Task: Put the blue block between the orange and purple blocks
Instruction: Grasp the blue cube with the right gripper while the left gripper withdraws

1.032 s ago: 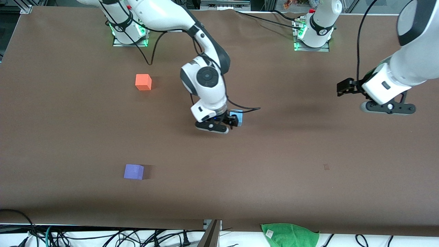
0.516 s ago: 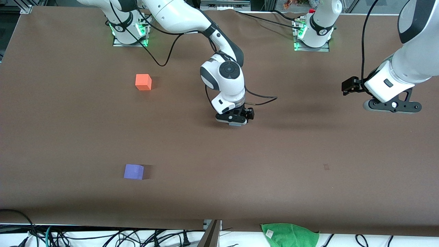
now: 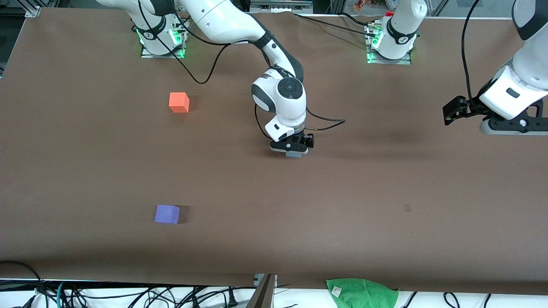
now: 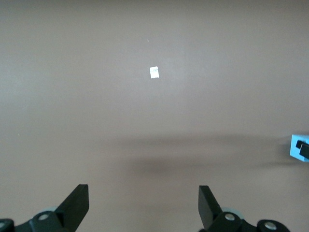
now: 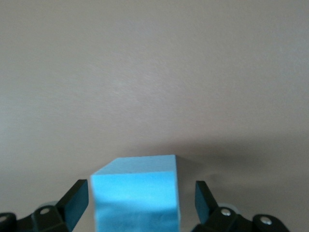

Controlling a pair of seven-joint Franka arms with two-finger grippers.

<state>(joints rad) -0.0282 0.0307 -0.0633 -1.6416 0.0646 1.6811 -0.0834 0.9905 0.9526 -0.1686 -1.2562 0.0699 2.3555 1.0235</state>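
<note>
two fingers of the right gripper [image 5: 137,205] straddle the blue block [image 5: 135,193] mid-table, spread wider than it, not yet gripping, while the left gripper [image 4: 144,205] waits open, well apart.

A robotics lab is showing here: 2 white robot arms [image 3: 239,25] are standing bolted on green-lit bases [image 3: 162,42] along a brown-covered table [image 3: 85,162], with loose cables [image 3: 128,295] trailing under its edge.
</note>
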